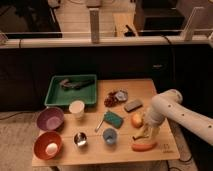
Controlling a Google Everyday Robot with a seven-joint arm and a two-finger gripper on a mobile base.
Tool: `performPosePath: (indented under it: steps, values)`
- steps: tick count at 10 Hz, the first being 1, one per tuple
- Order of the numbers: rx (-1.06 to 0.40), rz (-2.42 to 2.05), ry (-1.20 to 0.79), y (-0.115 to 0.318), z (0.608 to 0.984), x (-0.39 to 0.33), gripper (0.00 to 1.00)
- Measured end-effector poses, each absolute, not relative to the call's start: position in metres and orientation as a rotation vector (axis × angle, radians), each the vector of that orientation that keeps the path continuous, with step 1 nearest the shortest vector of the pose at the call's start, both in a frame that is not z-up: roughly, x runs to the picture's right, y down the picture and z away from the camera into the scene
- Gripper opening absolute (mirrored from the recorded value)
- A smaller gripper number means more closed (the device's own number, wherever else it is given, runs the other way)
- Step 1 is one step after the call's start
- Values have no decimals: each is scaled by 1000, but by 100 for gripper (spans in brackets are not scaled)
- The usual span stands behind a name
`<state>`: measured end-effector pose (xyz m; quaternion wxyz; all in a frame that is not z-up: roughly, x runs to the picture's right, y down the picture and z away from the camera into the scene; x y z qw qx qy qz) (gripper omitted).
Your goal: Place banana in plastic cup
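Banana [141, 136]: right side of table [100, 152], between round yellow-orange fruit [136, 120] and orange-red stick [144, 146].
Gripper [147, 129]: directly over the banana; hold cannot be told.
Plastic cup [76, 108]: upright, beside green tray [55, 95].

The white arm [176, 107] runs off the right side of the picture. The gripper [148, 129] is low by the right edge of the table [150, 90], near the front. Where it stops and the banana [142, 135] starts is too blurry to tell. So is the dark thing [72, 84] in the green tray [52, 98].
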<state>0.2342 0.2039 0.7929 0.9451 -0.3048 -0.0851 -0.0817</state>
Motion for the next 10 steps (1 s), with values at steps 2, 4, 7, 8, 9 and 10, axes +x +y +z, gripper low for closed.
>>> performPosePath:
  steps: [2, 4, 7, 8, 9, 10]
  values:
    - [-628, -171, -187, 207, 800, 234, 80]
    - [-642, -171, -197, 213, 806, 232, 80]
    - [-660, -172, -216, 218, 813, 230, 80]
    - [-663, -170, -222, 218, 816, 228, 80]
    - [-670, -169, -224, 221, 819, 228, 79]
    - [-675, -168, -225, 222, 822, 228, 72]
